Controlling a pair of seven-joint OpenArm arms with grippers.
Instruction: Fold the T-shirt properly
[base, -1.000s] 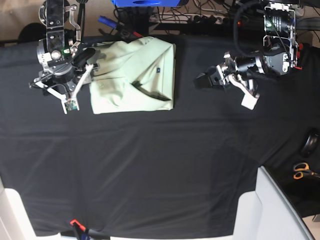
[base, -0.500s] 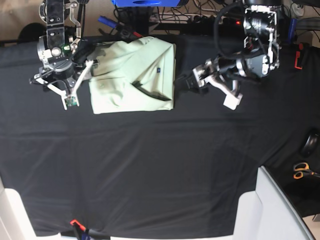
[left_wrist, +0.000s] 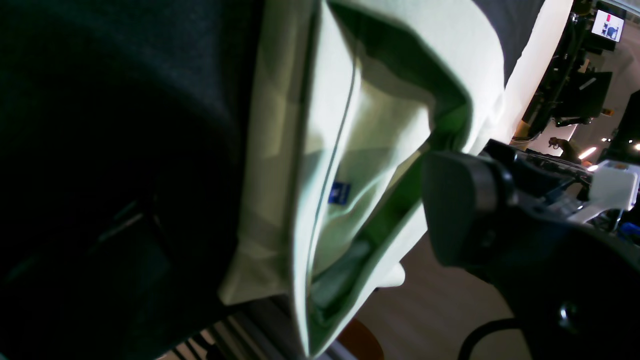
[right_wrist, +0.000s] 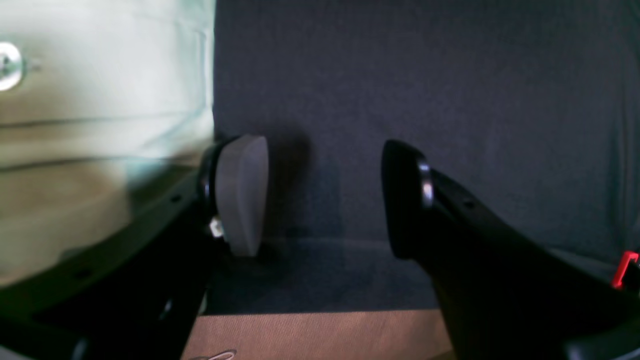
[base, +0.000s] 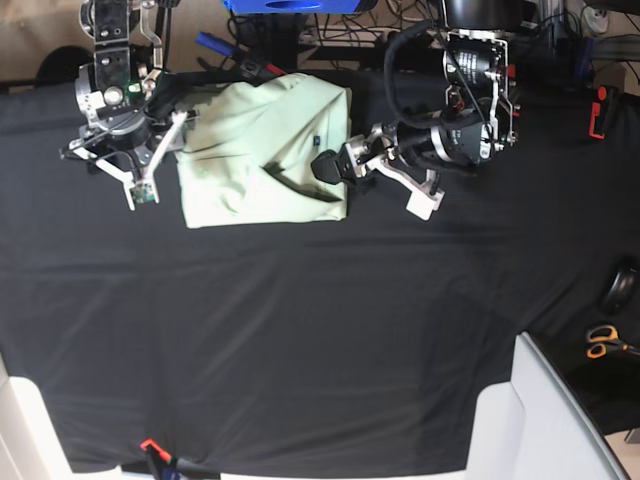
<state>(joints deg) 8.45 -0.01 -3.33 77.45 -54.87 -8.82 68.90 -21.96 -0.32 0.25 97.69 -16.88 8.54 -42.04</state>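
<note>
Mint-green T-shirt (base: 265, 155) lying folded on black table cloth (base: 320, 330), far left; left gripper (base: 335, 167) gaping wide, empty, at its edge; right gripper (right_wrist: 320, 195) parted, empty; risking snagging single layer, undoing fold

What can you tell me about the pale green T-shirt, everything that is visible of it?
The pale mint-green cotton T-shirt lies partly folded into a rough rectangle at the far part of the black table cloth. Layers overlap, with a diagonal fold across the front and some wrinkles. A tiny dark blue label mark shows on it. The left arm's open tool is at its right edge; whether it touches the cloth is unclear. The right arm's open tool stands just beside its left edge.
</note>
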